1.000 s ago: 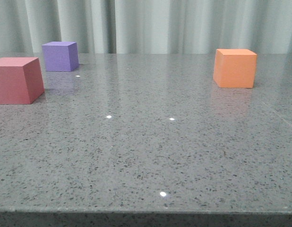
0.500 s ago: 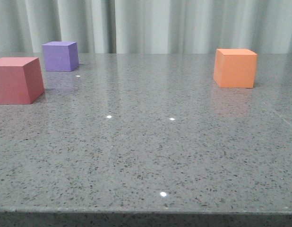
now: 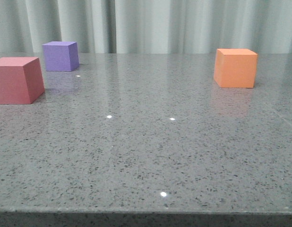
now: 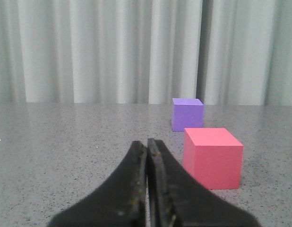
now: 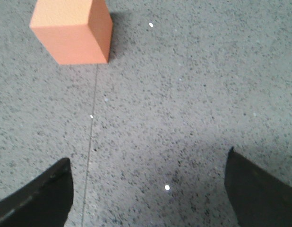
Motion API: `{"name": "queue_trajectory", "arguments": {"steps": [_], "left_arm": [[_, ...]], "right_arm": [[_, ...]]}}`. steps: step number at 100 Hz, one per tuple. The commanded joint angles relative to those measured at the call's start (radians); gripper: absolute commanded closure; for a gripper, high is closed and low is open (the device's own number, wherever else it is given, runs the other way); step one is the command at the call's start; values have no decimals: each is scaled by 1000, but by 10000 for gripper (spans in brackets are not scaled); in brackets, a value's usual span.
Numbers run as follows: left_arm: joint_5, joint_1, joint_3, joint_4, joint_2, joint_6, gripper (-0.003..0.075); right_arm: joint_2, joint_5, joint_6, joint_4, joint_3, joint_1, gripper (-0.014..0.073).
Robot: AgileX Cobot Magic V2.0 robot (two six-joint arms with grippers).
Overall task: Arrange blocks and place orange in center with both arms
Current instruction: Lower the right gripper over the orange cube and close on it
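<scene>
Robot test lab, speckled grey stone table [image 3: 150,156] bare but for three plain foam cubes [image 3: 235,68], pale pleated curtain [image 3: 150,26] closing off the backdrop, black gripper fingers [image 4: 136,189] in wrist-camera views, ceiling lights glinting on the polished top

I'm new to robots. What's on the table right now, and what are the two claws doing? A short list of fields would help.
surface: grey speckled table
red block: front left, standing alone
purple block: behind the red one, apart from it
orange block: far right, not yet in the middle
left gripper: shut, empty, pointing near the red block
right gripper: open, empty, above the table short of the orange block
</scene>
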Motion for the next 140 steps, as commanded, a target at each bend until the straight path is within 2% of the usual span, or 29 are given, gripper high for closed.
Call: {"name": "queue_trajectory", "arguments": {"steps": [1,30,79,100,140], "left_arm": [[-80,2,41,-2,-1,-3,741],[-80,2,41,-2,-1,-3,741],[-80,2,41,-2,-1,-3,741],[-80,2,41,-2,-1,-3,741],[-80,2,41,-2,-1,-3,741]], "right_arm": [[9,-69,-5,20,-67,15,-50],[224,12,-5,21,-306,124,-50],[580,122,-5,22,-690,124,-50],[657,130,-5,22,-756,124,-50],[741,106,2,55,-762,125,-50]]}}
